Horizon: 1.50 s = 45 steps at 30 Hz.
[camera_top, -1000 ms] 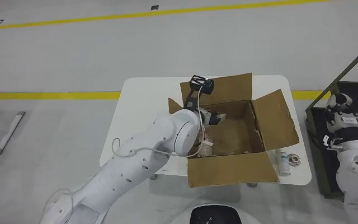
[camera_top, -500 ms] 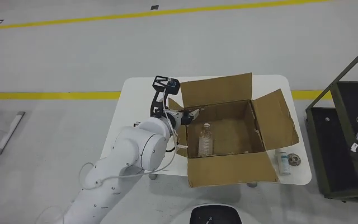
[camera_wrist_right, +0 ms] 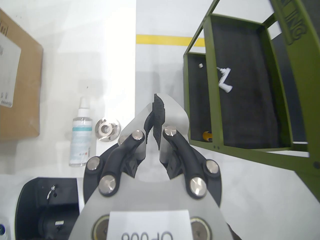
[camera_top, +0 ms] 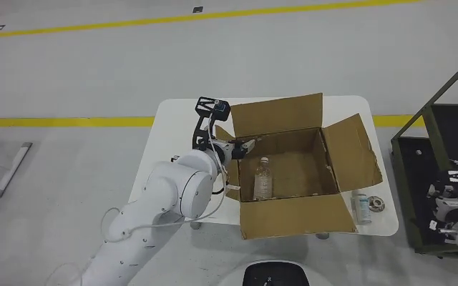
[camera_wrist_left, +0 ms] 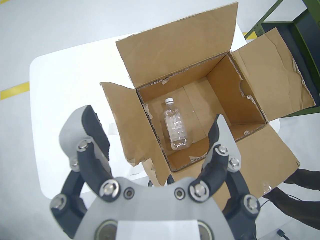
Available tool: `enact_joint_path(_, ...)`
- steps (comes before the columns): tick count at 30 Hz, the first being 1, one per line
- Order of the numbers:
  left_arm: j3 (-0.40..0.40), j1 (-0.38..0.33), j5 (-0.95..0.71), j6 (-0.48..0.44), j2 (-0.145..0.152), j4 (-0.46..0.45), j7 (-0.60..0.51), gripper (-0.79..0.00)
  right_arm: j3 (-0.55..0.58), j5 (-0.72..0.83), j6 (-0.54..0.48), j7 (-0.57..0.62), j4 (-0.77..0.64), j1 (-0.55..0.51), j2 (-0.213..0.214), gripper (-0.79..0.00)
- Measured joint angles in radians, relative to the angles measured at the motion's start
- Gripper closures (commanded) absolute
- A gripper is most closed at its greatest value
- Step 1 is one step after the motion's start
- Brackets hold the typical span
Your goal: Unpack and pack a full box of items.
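An open cardboard box (camera_top: pixel 351 154) stands on the white table (camera_top: pixel 179 121), all its flaps folded out. A clear plastic bottle (camera_top: pixel 263 179) with a white cap lies on the box floor near the left wall; the left wrist view looks down on the bottle (camera_wrist_left: pixel 175 127). My left gripper (camera_top: pixel 243 146) hangs open above the box's left edge, holding nothing; its fingers (camera_wrist_left: pixel 96 131) are spread wide. My right gripper (camera_wrist_right: pixel 157 102) is shut and empty, over a green cart.
A small spray bottle (camera_wrist_right: pixel 80 132) and a round metal part (camera_wrist_right: pixel 107 129) lie on the table's right front corner, beside the box (camera_wrist_right: pixel 17 88). The green cart (camera_wrist_right: pixel 240 96) with dark shelves stands right of the table. The right arm (camera_top: pixel 442 207) is over the cart.
My left gripper has drawn back from inside the box to its left edge, leaving the bottle lying on the box floor. The right arm has shifted at the far right.
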Motion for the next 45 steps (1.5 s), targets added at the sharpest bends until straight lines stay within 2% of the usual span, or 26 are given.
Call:
enact_joint_path(9, -0.001, 0.003, 0.001, -0.002, 0.0, 0.002, 0.003, -0.785, 0.001, 0.0, 0.002, -0.001, 0.0, 0.001, 0.0, 0.0)
enact_joint_path(13, -0.038, 0.053, 0.043, -0.04, 0.01, 0.012, 0.041, -0.785, -0.003, 0.002, -0.001, -0.005, 0.0, 0.001, 0.0, 0.0)
enact_joint_path(20, -0.141, 0.141, 0.098, -0.076, 0.032, -0.017, -0.012, -0.785, -0.068, -0.012, -0.002, -0.034, -0.007, -0.007, -0.003, 0.0)
enact_joint_path(28, -0.217, 0.252, 0.03, -0.266, 0.055, 0.003, -0.124, -0.785, -0.084, -0.014, -0.013, -0.015, 0.004, 0.021, 0.001, 0.0)
enact_joint_path(30, -0.224, 0.259, -0.006, -0.273, 0.054, 0.001, -0.142, -0.785, -0.087, -0.016, -0.015, -0.011, 0.004, 0.025, 0.002, 0.0)
enact_joint_path(35, -0.229, 0.263, -0.113, -0.224, 0.044, 0.024, -0.149, -0.785, -0.1, -0.022, -0.019, -0.005, 0.006, 0.034, 0.004, 0.0)
enact_joint_path(36, -0.225, 0.261, -0.119, -0.22, 0.043, 0.033, -0.147, -0.76, -0.101, -0.024, -0.02, -0.005, 0.006, 0.035, 0.004, 0.0)
enact_joint_path(37, -0.221, 0.259, -0.129, -0.214, 0.04, 0.041, -0.141, -0.671, -0.102, -0.026, -0.02, -0.006, 0.006, 0.034, 0.004, 0.0)
enact_joint_path(39, -0.221, 0.256, -0.174, -0.203, 0.034, 0.055, -0.125, -0.376, -0.103, -0.028, -0.02, -0.007, 0.006, 0.033, 0.005, 0.0)
enact_joint_path(41, -0.224, 0.254, -0.232, -0.201, 0.03, 0.077, -0.108, -0.289, -0.103, -0.03, -0.02, -0.008, 0.008, 0.031, 0.006, 0.0)
enact_joint_path(42, -0.225, 0.254, -0.254, -0.201, 0.028, 0.087, -0.102, -0.188, -0.102, -0.031, -0.02, -0.009, 0.009, 0.031, 0.006, 0.0)
enact_joint_path(43, -0.23, 0.255, -0.284, -0.196, 0.026, 0.103, -0.092, -0.052, -0.101, -0.031, -0.019, -0.01, 0.01, 0.03, 0.006, 0.0)
enact_joint_path(44, -0.236, 0.256, -0.308, -0.185, 0.024, 0.117, -0.086, 0.0, -0.101, -0.031, -0.019, -0.011, 0.01, 0.029, 0.006, 0.0)
enact_joint_path(45, -0.242, 0.257, -0.332, -0.173, 0.023, 0.13, -0.081, 0.0, -0.101, -0.031, -0.019, -0.011, 0.01, 0.029, 0.007, 0.0)
